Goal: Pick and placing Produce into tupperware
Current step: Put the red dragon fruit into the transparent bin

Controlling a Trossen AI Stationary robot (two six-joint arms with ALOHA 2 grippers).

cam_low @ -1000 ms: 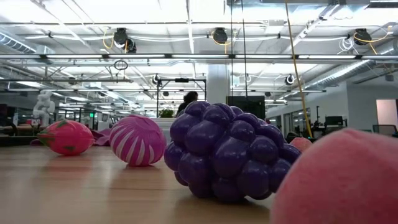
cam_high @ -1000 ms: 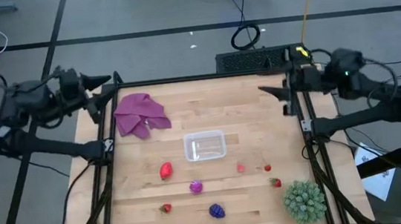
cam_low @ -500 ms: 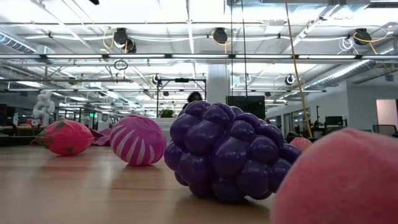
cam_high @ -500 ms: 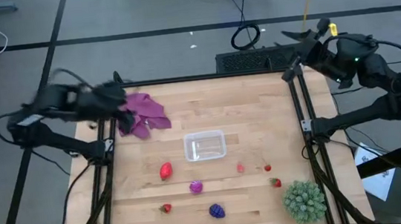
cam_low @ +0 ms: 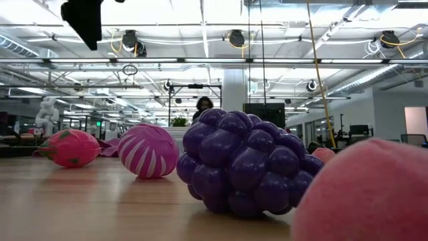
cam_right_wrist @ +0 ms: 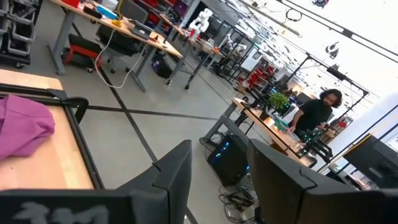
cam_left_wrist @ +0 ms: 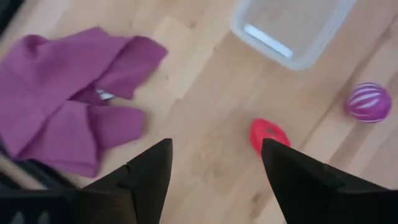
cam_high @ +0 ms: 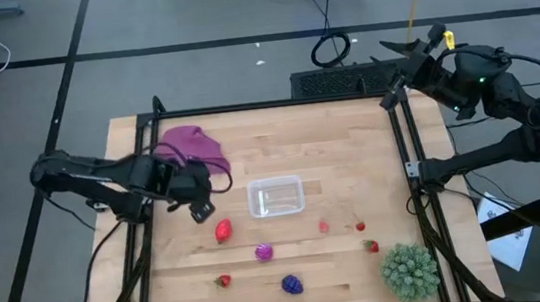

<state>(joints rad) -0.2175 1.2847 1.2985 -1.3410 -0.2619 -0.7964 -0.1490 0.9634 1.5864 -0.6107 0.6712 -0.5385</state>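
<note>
Near the tabletop's centre, the tupperware (cam_high: 276, 197) is laid flat with its long axis parallel to the far edge.
Produce is scattered toward the near edge: a red fruit (cam_high: 223, 230) just beside the tub, a magenta fruit (cam_high: 264, 253) and a dark purple fruit (cam_high: 291, 284). The left gripper (cam_high: 199, 210) is held over the red fruit with its fingers parted and nothing between them. The right gripper (cam_high: 392, 51) is raised beyond the far right corner, fingers narrowly apart, nothing held.

Lighting: bright, even, from ceiling strip lights (cam_low: 200, 27). Shadows: faint. Focus: pale pink fruit (cam_low: 364, 194) nearest low camera blurred; purple cloth (cam_left_wrist: 68, 93) soft-edged.
</note>
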